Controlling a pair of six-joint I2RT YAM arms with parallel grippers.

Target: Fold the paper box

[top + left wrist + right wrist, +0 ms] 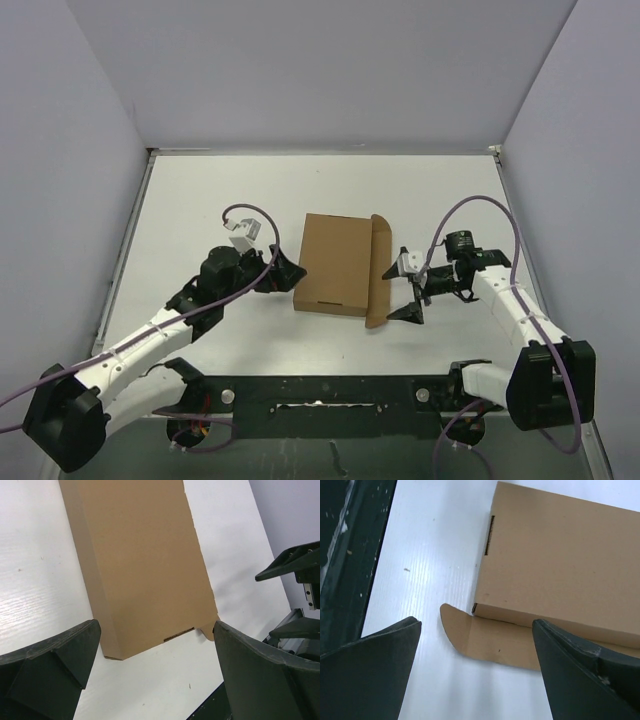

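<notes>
Left jaws, right jaws spread wide, paper box point(335, 263) between, white table point(200, 190)

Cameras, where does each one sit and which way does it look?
Top external: high behind the arms, looking down at the table and paper box; both arms show.
Left wrist: on the left arm, facing the box; its open jaws show.
Right wrist: on the right arm, facing the box's flap; its open jaws show.
Both wrist views share the box.
</notes>
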